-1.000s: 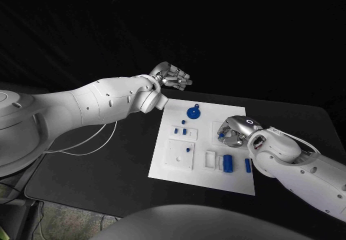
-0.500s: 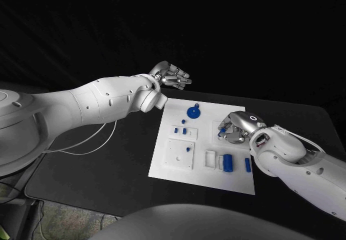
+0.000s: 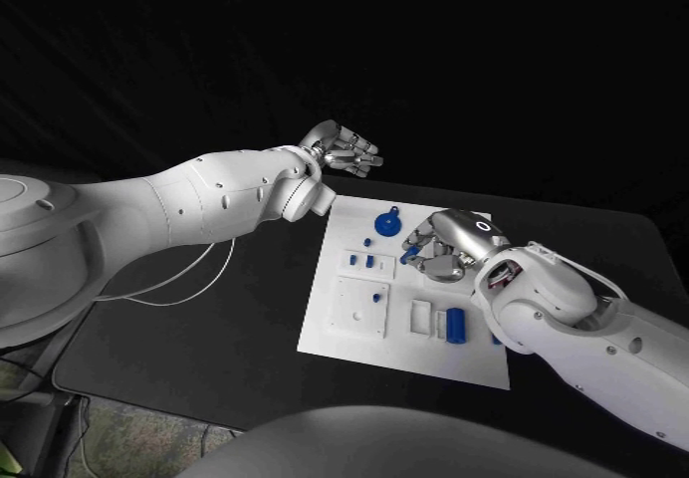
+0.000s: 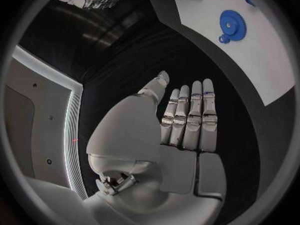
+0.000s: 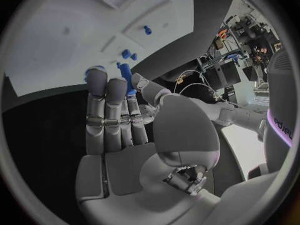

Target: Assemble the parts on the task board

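- White and flat, the rectangular task board (image 3: 376, 329) lies in the middle of the black bench (image 3: 201, 339) in the head view. A round blue toothed gear (image 3: 387, 222) sits near its far edge, small blue pegs (image 3: 360, 261) stand in a raised white block, and a blue cylinder (image 3: 455, 325) lies by the near right corner.
- Head view: the silver left robot hand (image 3: 342, 151) hangs above the bench's far edge, off the board, fingers loosely curled, nothing in it. The silver right robot hand (image 3: 435, 252) hovers over the board's right half just beside the gear; it grasps a small blue piece.
- Left wrist view: the left robot hand (image 4: 181, 130) is released, fingers straight and side by side, grasping nothing, above dark bench; the blue gear (image 4: 232, 26) lies on the white board (image 4: 262, 60) beyond the fingertips.
- Right wrist view: the right robot hand (image 5: 122, 130) extends straight fingers over the board's (image 5: 56, 50) edge, with small blue parts (image 5: 126, 54) just past the fingertips; a blue piece (image 5: 127, 79) shows between the fingers, held there.
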Motion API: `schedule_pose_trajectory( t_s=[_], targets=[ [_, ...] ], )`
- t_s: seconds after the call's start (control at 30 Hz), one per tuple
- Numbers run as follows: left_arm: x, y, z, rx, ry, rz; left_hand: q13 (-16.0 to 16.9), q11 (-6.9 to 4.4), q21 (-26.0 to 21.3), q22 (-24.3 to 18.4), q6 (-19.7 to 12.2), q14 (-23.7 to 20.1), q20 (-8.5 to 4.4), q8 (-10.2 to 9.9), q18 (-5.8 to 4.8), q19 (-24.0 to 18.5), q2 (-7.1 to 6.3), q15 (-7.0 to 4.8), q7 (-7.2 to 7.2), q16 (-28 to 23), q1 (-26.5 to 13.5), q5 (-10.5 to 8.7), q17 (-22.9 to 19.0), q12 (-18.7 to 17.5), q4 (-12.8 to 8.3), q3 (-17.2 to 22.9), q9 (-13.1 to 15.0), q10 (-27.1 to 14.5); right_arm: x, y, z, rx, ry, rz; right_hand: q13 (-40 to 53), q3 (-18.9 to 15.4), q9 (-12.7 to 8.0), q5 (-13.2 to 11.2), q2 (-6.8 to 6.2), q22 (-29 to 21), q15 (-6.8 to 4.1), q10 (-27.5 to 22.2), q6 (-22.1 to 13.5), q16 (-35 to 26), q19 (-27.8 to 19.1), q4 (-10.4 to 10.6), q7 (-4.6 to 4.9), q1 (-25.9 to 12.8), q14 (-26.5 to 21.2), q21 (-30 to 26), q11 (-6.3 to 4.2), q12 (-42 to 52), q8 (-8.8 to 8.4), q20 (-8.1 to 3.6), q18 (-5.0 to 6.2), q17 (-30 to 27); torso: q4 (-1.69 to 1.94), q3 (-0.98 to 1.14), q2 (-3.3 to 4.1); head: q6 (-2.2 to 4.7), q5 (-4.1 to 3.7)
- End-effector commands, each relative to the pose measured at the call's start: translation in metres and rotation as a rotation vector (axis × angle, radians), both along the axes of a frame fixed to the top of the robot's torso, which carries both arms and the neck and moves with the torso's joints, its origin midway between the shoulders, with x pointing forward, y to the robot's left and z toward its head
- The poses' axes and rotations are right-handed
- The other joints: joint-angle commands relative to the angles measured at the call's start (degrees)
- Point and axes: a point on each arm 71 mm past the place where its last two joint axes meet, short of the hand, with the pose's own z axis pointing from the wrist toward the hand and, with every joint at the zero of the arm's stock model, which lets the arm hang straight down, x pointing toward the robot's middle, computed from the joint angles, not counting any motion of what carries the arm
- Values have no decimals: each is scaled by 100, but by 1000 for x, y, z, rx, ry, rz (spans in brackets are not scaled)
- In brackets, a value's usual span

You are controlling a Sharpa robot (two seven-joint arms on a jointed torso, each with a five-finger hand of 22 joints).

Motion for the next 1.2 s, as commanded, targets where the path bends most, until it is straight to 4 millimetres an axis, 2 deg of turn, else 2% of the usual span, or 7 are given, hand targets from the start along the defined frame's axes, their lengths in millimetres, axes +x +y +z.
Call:
schedule_pose_trajectory(
  t_s=[0.03,0.17,0.43,0.73,0.87,1.2],
  targets=[
    [0,-5,1,-12,-1,-18,2,-1,3,-8,10,-3,14,-9,11,27,56,11,-19,-24,11,-25,-7,11,11,-21,3,-37,-10,18,-5,0,8,69,-4,-46,8,38,71,12,-30,201,81,-40,156,-17,-54,-5,3,-32,-149,10,29,-37,81,-7,12,-1,6,0,38],
    [0,-8,0,-14,0,-24,2,-2,4,-9,13,0,14,-9,11,24,61,9,-20,-23,17,-28,-6,11,12,-20,3,-37,-22,39,-14,-6,17,127,-4,-47,8,39,77,21,-30,200,81,-42,163,-30,-54,-5,5,-46,-149,10,28,-38,82,-6,13,-5,9,0,59],
    [-1,-14,0,-18,2,-36,2,-2,4,-9,13,0,14,-9,11,24,61,9,-20,-23,17,-28,-6,11,12,-20,3,-37,-37,60,-31,-34,40,194,-3,-52,9,39,86,36,-30,202,83,-48,170,-55,-54,-16,8,-66,-150,11,30,-37,85,-5,9,-5,7,0,108],
    [-1,-17,-1,-20,5,-43,2,-2,4,-9,13,0,14,-9,11,24,61,9,-20,-23,17,-28,-6,11,12,-20,3,-37,-46,64,-50,-98,70,226,-3,-63,11,39,99,56,-31,205,84,-49,174,-81,-55,-25,9,-76,-151,11,29,-38,84,-1,-2,3,5,0,174],
    [-1,-17,-1,-20,6,-43,2,-2,4,-9,13,0,14,-9,11,24,61,9,-20,-23,17,-28,-6,11,12,-20,3,-37,-47,64,-55,-116,78,228,-3,-75,12,39,104,72,-32,210,92,-47,177,-96,-56,-32,10,-73,-152,11,29,-39,82,2,-1,5,7,0,181],
    [-1,-17,-1,-20,8,-45,2,1,4,-11,4,-9,16,-10,11,21,66,13,-18,-23,9,-30,-6,11,10,-25,3,-43,-47,65,-61,-133,73,212,-3,-80,11,39,116,90,-33,213,91,-48,183,-118,-57,-43,13,-87,-153,10,28,-40,83,3,3,-4,6,0,191]
  ],
)
